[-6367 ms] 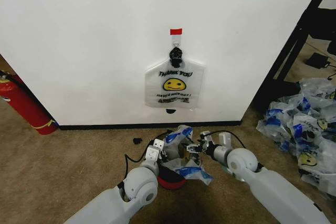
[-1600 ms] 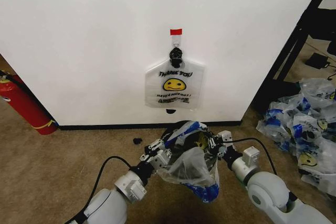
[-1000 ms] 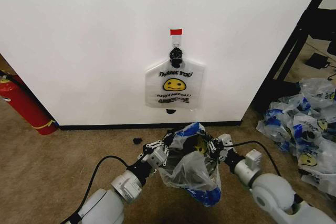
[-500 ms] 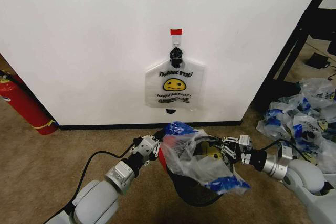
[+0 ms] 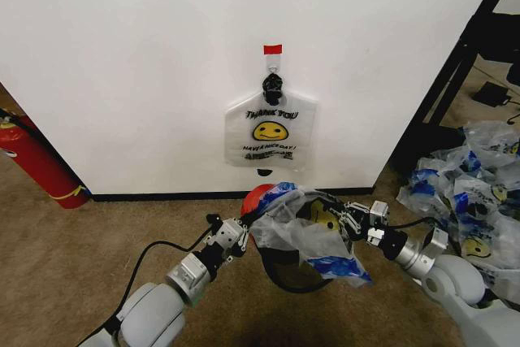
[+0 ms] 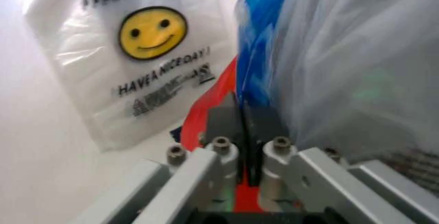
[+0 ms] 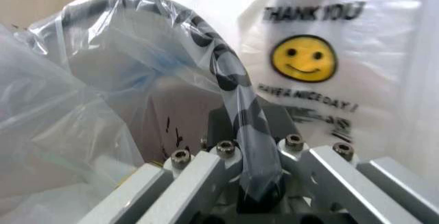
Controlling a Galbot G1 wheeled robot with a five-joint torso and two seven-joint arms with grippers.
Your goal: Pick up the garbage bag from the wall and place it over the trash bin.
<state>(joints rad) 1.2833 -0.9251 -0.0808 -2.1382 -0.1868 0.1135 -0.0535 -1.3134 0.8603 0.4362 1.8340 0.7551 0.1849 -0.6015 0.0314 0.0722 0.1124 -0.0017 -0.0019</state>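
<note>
A: Item: thin see-through white plastic garbage bag with blue patches (image 5: 305, 229), stretched between two pincers, draped over the small round dark trash bin with red base (image 5: 276, 270), which looks tilted, held up off the carpet in front of the plain white wall (image 5: 122, 79).

B: Grips?

A: Left pincer (image 5: 245, 227) pinched closed on the blue edge; right pincer (image 5: 351, 221) clamped on a twisted strand of film.

B: Hazards?

A: Film likely to tear or slip if pulled further apart; bin may fall, its rim only partly covered. A second printed bag (image 5: 270, 130) hangs from the hook.
</note>
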